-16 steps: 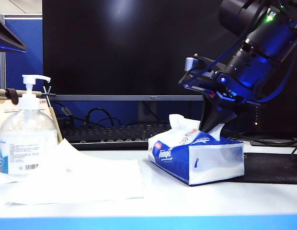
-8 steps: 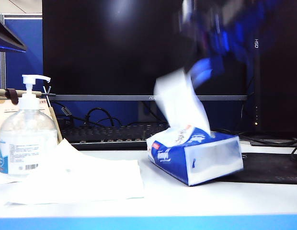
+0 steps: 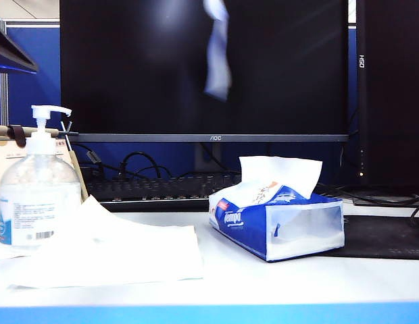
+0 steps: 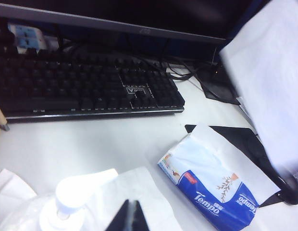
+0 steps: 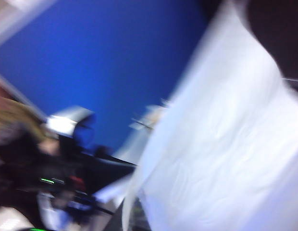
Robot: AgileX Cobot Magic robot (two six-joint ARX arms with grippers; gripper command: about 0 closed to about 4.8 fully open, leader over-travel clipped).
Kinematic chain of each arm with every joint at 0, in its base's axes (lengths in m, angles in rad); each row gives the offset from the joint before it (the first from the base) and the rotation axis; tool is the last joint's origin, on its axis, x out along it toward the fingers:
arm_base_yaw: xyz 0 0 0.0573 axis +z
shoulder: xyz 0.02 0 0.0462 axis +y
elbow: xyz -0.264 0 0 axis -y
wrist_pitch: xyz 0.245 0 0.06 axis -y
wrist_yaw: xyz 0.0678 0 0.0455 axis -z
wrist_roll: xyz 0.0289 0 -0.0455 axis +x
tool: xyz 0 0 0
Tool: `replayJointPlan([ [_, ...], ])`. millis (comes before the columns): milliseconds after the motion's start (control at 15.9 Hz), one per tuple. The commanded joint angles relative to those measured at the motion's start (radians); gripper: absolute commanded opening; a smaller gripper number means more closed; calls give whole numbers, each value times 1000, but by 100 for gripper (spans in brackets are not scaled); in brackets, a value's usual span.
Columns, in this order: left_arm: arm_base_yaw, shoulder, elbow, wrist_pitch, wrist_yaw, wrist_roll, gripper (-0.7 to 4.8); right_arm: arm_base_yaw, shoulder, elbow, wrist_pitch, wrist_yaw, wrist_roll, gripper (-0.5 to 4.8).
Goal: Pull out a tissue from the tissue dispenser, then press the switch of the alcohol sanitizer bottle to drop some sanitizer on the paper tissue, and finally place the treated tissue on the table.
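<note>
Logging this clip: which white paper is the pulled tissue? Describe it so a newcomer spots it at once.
Look at the black monitor behind the table. The tissue hangs blurred in mid-air before its upper screen, above the blue pack. Unlike the flat sheet by the bottle, it touches nothing below.

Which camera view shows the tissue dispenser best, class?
The exterior view: the tissue dispenser sits whole on the table, side on, sharp, a fresh sheet poking from its slit. The left wrist view shows it from above, partly cut off by the frame edge. The blurred right wrist view does not show it.
</note>
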Motion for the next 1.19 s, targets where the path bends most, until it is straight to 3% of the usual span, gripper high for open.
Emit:
replayJointPlan([
  [63, 1, -1, 5, 13, 4, 35, -6, 0, 41, -5, 60, -57, 64, -6],
  [188, 1, -1, 5, 20, 8, 53, -6, 2, 79, -46, 140, -125, 64, -6],
  [314, 1, -1, 5, 34, 11, 56, -6, 25, 115, -164, 350, -117, 93, -6],
  [503, 1, -1, 5, 73, 11, 56, -6, 31, 155, -265, 508, -136, 136, -6],
  [628, 1, -1, 5, 80, 11, 56, -6, 41, 214, -278, 629, -183, 202, -6],
  [1194, 1, 0, 5, 81, -1, 56, -6, 105, 451, -277, 1176, -200, 498, -6],
])
